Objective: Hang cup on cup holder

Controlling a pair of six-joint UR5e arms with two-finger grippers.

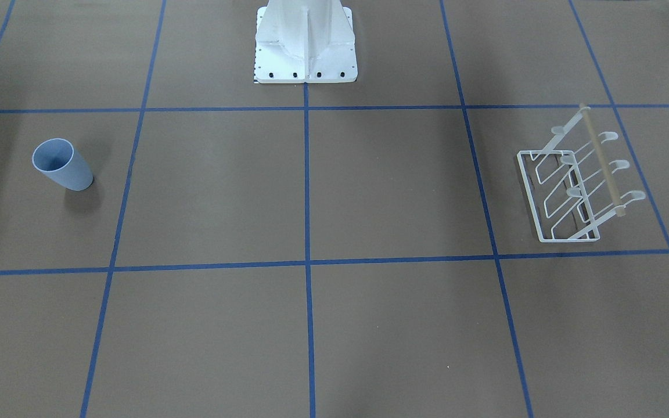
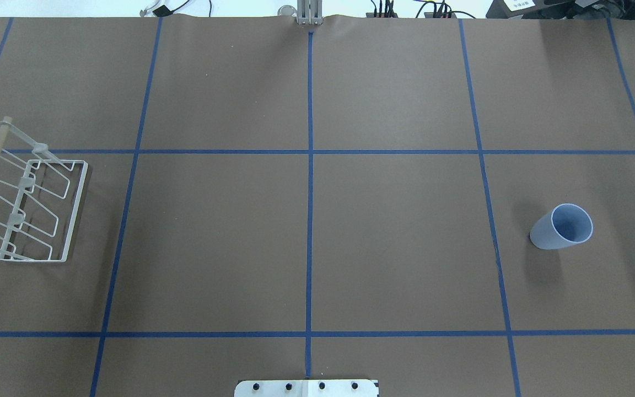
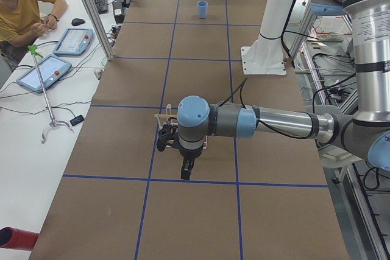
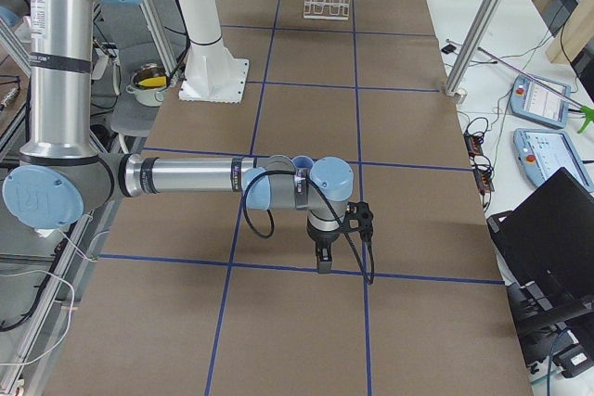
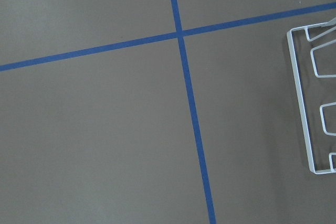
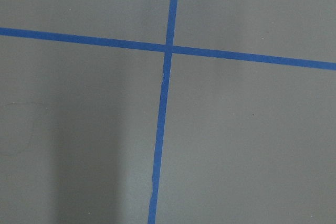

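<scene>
Brown tabletop [image 2: 394, 248] gridded in blue tape [image 2: 310, 220], and on the robot's left the cup holder [image 2: 24, 198] stands with the left fingers [image 3: 186, 171] hanging over the paper near it; I can't tell whether they're apart or together. Over on the right the cup [image 2: 563, 227] sits upright, rim up, well apart from the rack, and the right fingers [image 4: 322, 261] hover on that side, equally unreadable.
</scene>
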